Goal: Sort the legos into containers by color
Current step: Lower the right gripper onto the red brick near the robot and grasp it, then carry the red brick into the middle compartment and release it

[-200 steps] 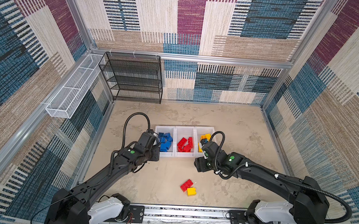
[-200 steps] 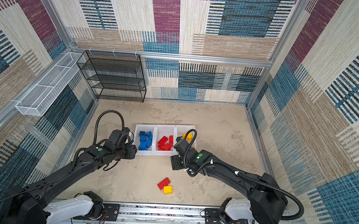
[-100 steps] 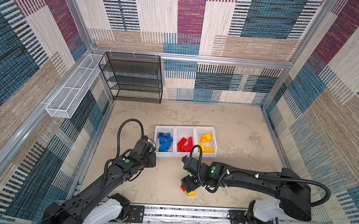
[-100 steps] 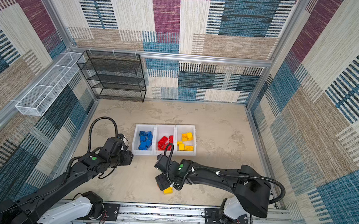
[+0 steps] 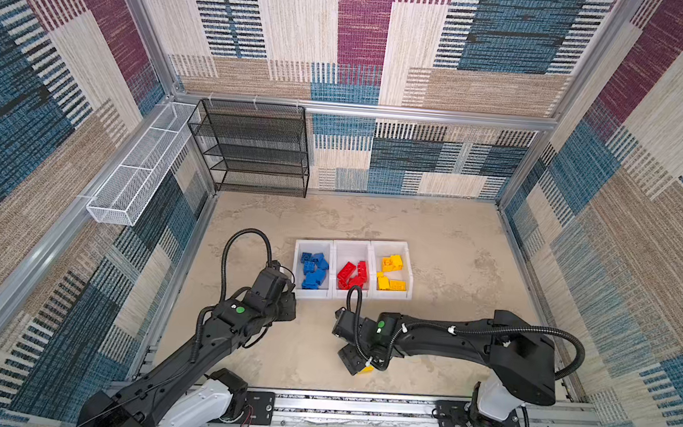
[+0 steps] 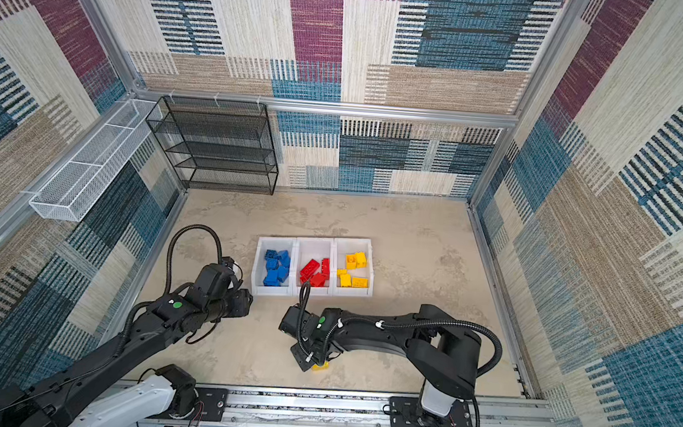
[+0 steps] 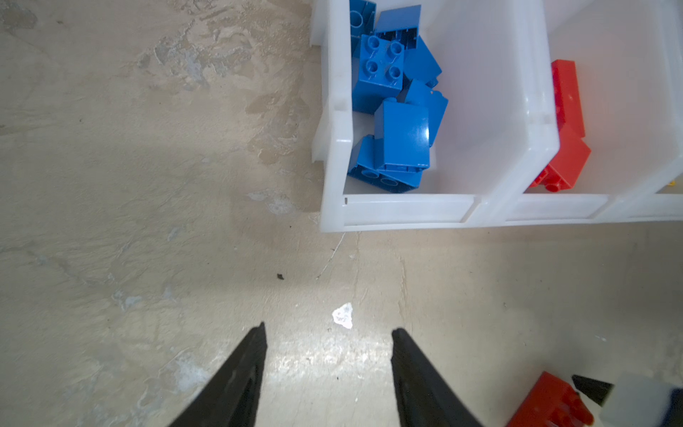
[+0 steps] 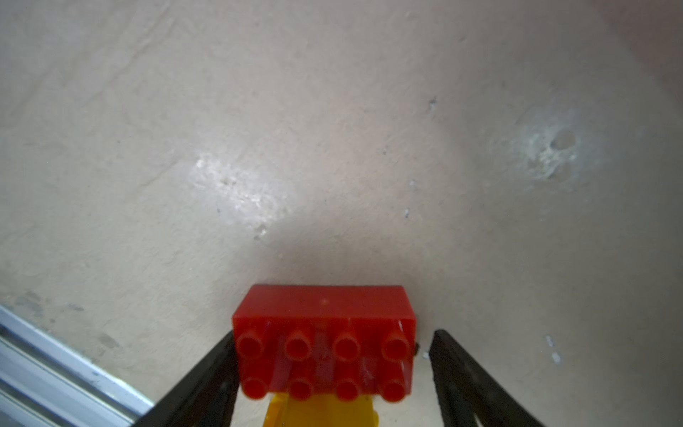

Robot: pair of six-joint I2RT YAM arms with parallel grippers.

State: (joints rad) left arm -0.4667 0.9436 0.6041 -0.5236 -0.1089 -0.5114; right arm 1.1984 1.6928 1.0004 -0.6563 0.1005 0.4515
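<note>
We find the right jaws open astride 1 red brick (image 8: 325,310), evidently poised to lift it toward the red bin (image 5: 351,252); the left jaws gape empty.

A black mesh shelf rack (image 5: 253,149) (several tiers) stood on the beige tabletop (image 5: 446,239); a long white wire basket (image 5: 134,181) hung just left of it.
</note>
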